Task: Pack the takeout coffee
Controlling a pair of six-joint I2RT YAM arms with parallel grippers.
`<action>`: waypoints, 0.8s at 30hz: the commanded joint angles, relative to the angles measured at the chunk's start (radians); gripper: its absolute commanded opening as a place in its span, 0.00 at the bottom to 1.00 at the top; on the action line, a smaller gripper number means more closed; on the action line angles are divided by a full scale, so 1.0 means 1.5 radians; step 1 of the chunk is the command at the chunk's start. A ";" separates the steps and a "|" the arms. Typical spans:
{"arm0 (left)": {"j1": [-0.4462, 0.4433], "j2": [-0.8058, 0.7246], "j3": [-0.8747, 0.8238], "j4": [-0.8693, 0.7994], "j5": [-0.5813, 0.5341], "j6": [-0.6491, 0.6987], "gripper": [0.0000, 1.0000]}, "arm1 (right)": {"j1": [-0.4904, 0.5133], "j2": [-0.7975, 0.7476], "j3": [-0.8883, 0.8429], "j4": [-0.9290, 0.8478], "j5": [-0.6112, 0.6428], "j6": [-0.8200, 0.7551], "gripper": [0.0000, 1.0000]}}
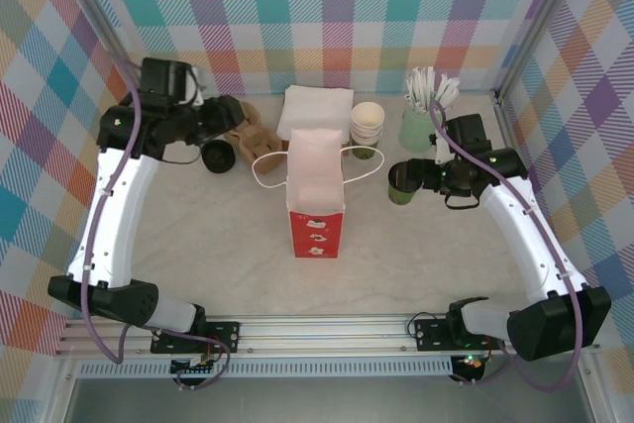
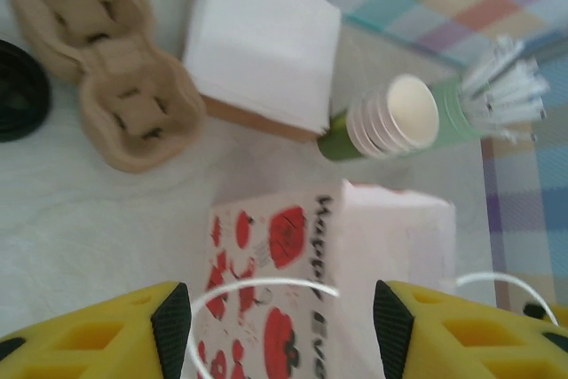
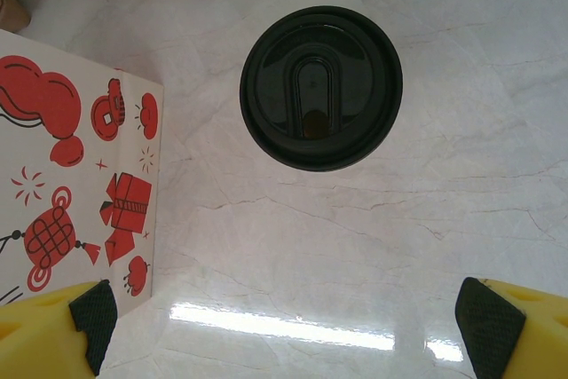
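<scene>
Coffee cup [image 1: 400,188]: on table [image 1: 198,245], just ahead of right end effector [image 3: 288,317], between its fingers [image 3: 89,317], untouched.
Right end effector: wide, empty.
Left end effector [image 2: 281,317]: partly open, above table, left of bag [image 2: 293,250].

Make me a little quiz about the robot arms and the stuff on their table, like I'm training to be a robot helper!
1. True or false: the right gripper is shut on the lidded green cup.
2. What stands in the middle of the table? A) a red-and-white paper bag B) a blue box C) a kettle
3. What lies at the back between the cardboard cup carrier and the stacked cups?

Key: 1 false, it is wide open. 2 A. 3 the white napkins.
</scene>
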 commanded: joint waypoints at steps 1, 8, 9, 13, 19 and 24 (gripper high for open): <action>0.078 0.009 -0.046 0.021 0.055 0.028 0.58 | -0.003 0.007 -0.004 0.007 -0.015 -0.001 1.00; 0.144 0.064 -0.146 0.152 0.083 0.050 0.56 | -0.002 0.004 -0.017 0.016 -0.014 -0.001 1.00; 0.144 0.078 -0.159 0.170 0.080 0.054 0.56 | -0.002 0.003 -0.021 0.018 -0.014 -0.001 1.00; 0.144 0.145 -0.192 0.237 0.106 0.060 0.54 | -0.002 0.003 -0.029 0.028 -0.017 -0.005 1.00; 0.144 0.244 -0.200 0.299 0.122 0.065 0.50 | -0.003 0.011 -0.030 0.030 -0.018 -0.009 1.00; 0.144 0.305 -0.192 0.318 0.148 0.063 0.45 | -0.002 0.021 -0.031 0.032 -0.019 -0.010 1.00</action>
